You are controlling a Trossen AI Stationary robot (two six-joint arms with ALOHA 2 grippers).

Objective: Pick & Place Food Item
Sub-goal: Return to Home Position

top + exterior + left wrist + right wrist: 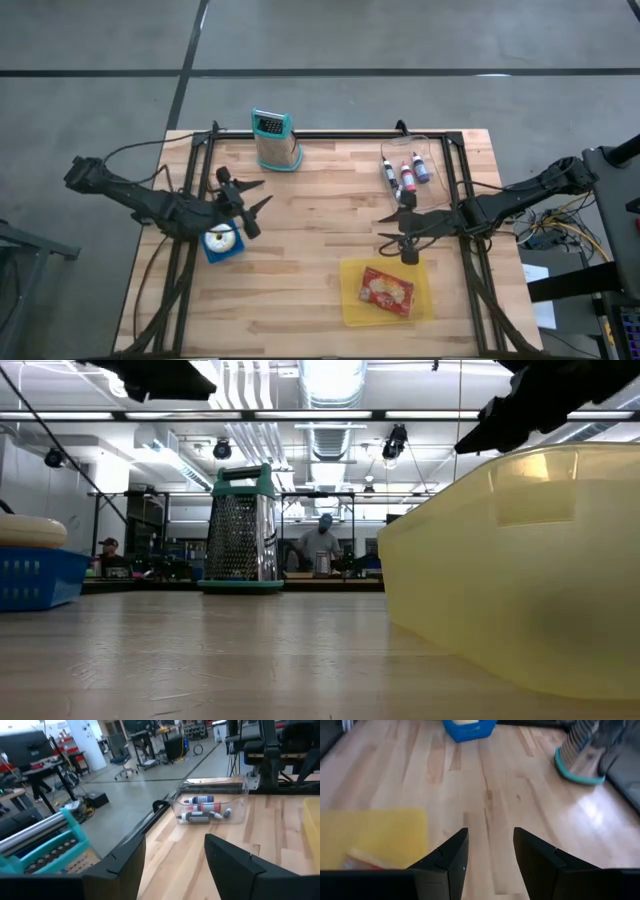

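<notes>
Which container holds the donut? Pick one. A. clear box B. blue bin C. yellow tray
B: from above, the donut sits in the blue bin, under the left arm.

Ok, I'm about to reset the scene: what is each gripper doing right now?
Left gripper: open, holding nothing.
Right gripper: open, holding nothing.

In the low view, the translucent yellow plastic tray (520, 560) runs off the right edge; the blue slotted plastic bin (35, 578) and its pale donut (30, 530), off the left.
</notes>
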